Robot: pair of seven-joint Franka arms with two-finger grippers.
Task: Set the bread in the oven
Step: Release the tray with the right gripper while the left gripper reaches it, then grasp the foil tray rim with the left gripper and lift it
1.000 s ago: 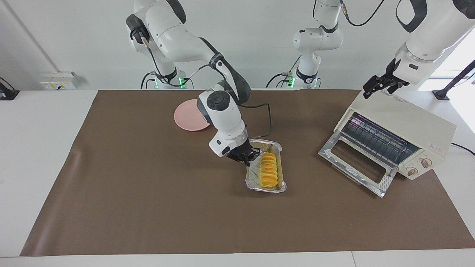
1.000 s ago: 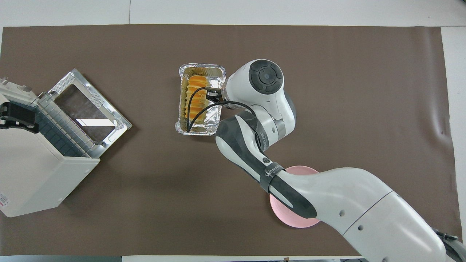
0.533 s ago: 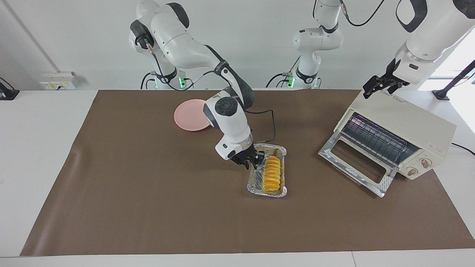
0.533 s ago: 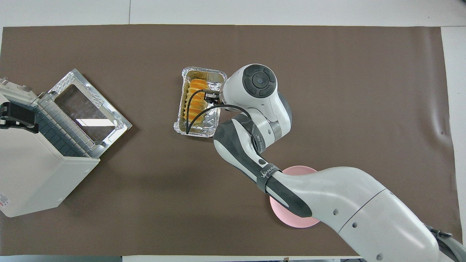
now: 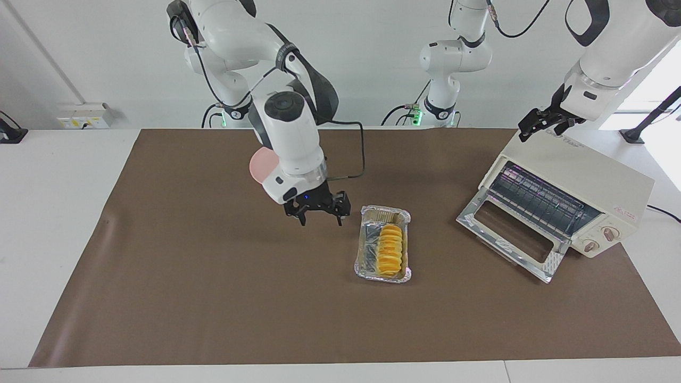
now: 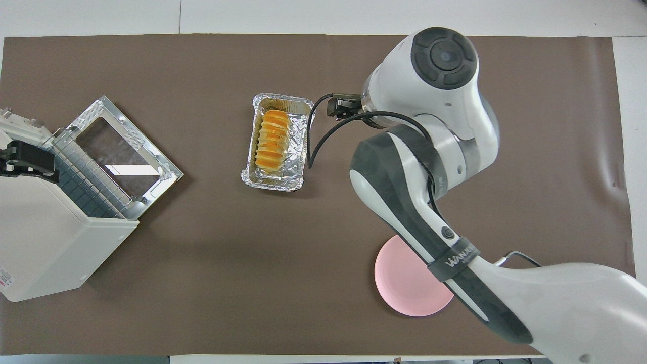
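The golden ridged bread point(image 5: 390, 249) lies in a silver foil tray point(image 5: 383, 276) in the middle of the brown mat; it also shows in the overhead view point(image 6: 273, 139). My right gripper point(image 5: 319, 215) is open and empty, raised over the mat beside the tray, toward the right arm's end. The cream-white oven point(image 5: 580, 181) stands at the left arm's end with its glass door point(image 5: 511, 234) dropped open and the wire rack showing. My left gripper point(image 5: 542, 123) waits over the oven's top, also in the overhead view point(image 6: 25, 164).
A round pink plate point(image 6: 404, 283) lies on the mat nearer to the robots than the tray, partly covered by the right arm in the facing view. The right arm's cable hangs close to the tray point(image 6: 298, 167).
My right gripper was at the tray's rim, where the tray shifted slightly; it has since let go, risen and moved away toward the right arm's end, fingers open. The left arm has not moved.
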